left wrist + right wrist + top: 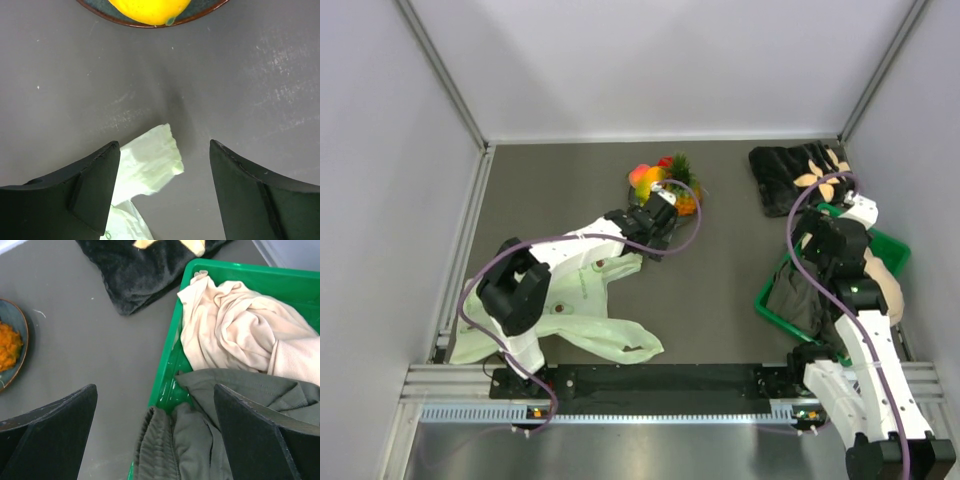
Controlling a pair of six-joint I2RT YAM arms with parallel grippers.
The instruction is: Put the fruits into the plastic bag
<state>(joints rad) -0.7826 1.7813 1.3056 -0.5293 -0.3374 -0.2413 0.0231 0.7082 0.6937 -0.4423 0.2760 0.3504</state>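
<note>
Nearest me, the plastic bag lies flat on the counter by the left arm's base, with one corner reaching under the left hand. That hand hangs with its fingers wide apart, holding nothing. Just ahead of it, the fruits sit heaped on a plate. Off to the side, the right hand gapes empty over a green basket, so the left looks better placed to pick.

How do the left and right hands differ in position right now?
The left hand hangs over the plastic bag corner, close to the plate of fruits. The right hand hangs over the green basket rim, far from both. Both hands are open and empty.
</note>
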